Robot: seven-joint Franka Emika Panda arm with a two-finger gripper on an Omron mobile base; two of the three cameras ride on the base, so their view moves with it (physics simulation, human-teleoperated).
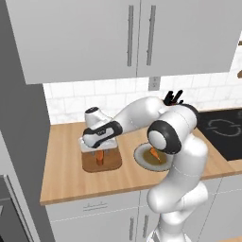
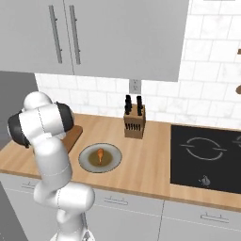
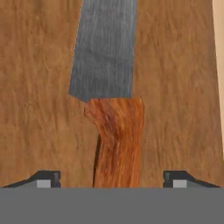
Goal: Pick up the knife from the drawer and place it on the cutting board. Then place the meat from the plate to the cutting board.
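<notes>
The knife lies flat on the dark brown cutting board, silvery blade pointing away and orange-red handle between my fingers. My gripper hangs straight over it, open, with a gap between each fingertip and the handle. In the left base view the gripper sits low over the cutting board on the counter's left. To its right, the grey-olive plate carries the tan-orange meat. The plate and the meat also appear in the right base view. The drawer is shut.
A wooden knife block with black handles stands at the back by the tiled wall. A black cooktop fills the counter's right end. Wall cabinets hang overhead. Shut white fronts run below the counter edge.
</notes>
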